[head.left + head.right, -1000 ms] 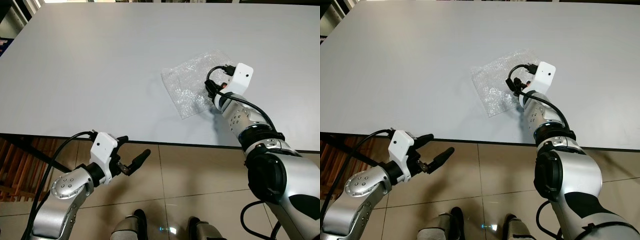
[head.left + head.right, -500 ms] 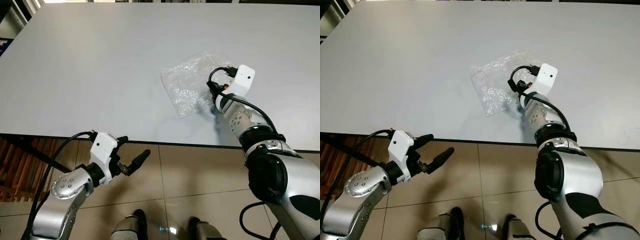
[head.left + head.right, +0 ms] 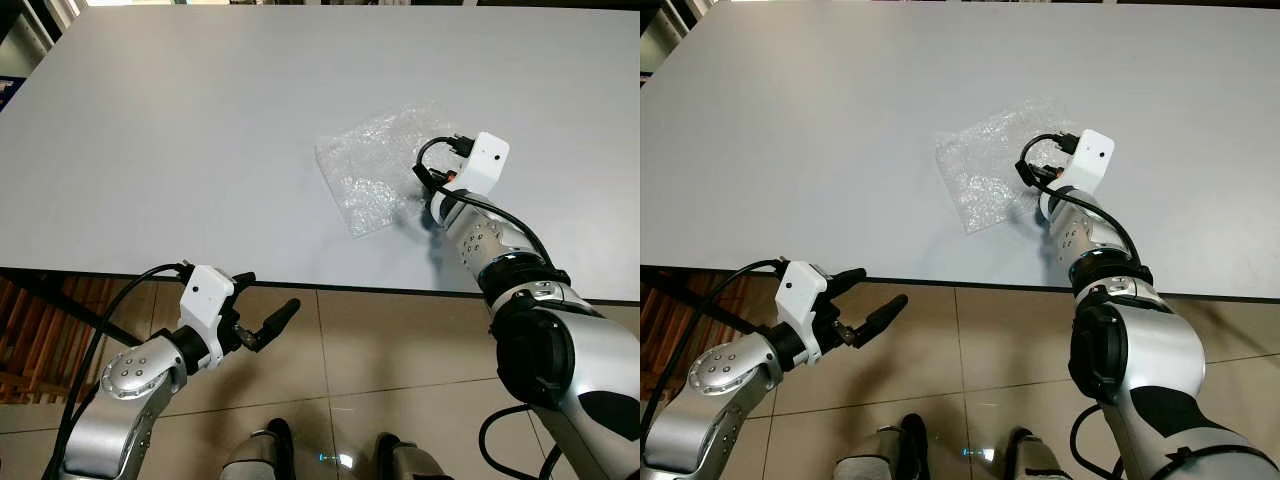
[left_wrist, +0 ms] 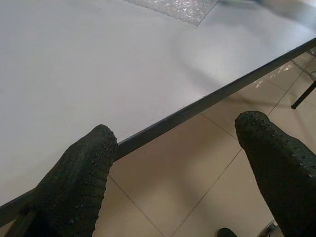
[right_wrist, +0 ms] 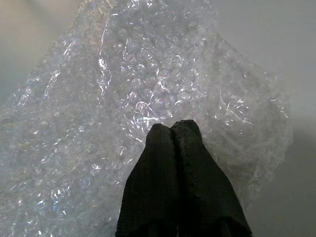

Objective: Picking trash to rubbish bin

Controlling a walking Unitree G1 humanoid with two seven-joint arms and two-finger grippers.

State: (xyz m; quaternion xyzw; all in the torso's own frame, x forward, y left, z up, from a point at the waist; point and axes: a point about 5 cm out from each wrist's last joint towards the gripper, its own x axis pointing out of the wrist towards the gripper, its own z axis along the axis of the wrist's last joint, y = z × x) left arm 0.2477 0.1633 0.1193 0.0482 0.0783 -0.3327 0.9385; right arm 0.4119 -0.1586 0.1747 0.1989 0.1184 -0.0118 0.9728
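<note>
Where the grey table (image 3: 180,130) stretches out before you, a sheet of clear bubble wrap (image 3: 375,175) lies flat on its top, toward your right and not far from the near edge. Your right gripper (image 5: 173,129) rests on the right-hand edge of that sheet, its two black fingers pressed tightly together with the tips against the plastic; you cannot tell whether any film is caught between them. Your left gripper (image 3: 258,325) hangs just past the table's near edge, over the beige tiled floor (image 3: 380,350), its fingers (image 4: 81,173) spread wide apart and holding nothing. It is well apart from the bubble wrap.
</note>
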